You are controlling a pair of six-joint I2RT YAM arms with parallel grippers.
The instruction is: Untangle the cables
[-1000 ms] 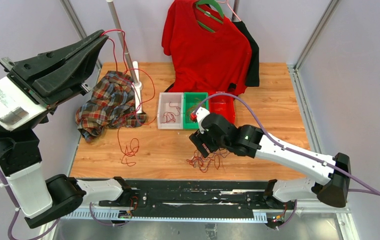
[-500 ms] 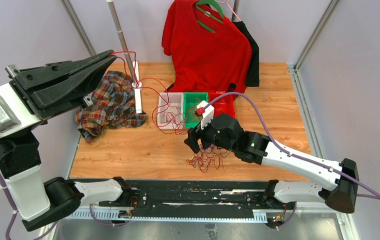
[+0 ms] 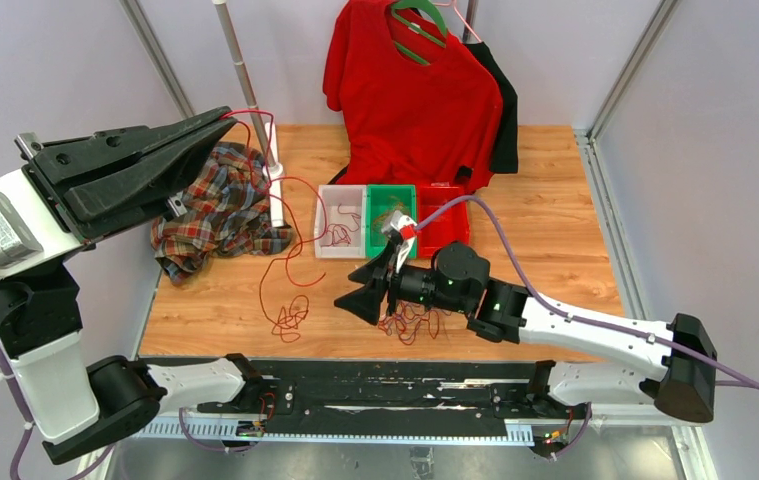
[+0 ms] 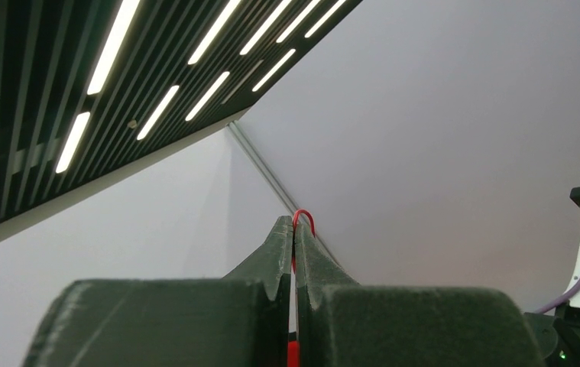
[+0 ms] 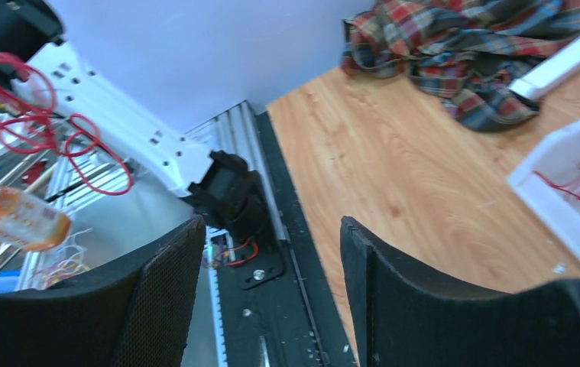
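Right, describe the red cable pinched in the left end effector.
The red cable is a thin, flexible wire. Its top loop pokes out of the shut left end effector, which is raised high. From there it hangs in loose curves past the pole, and its lower end lies in a small curly knot on the wooden table.

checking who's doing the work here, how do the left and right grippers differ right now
The left gripper is shut on a red cable; the right gripper is open and empty. The left gripper is raised high; the right gripper is low, near the tangle of cables. Both are black.
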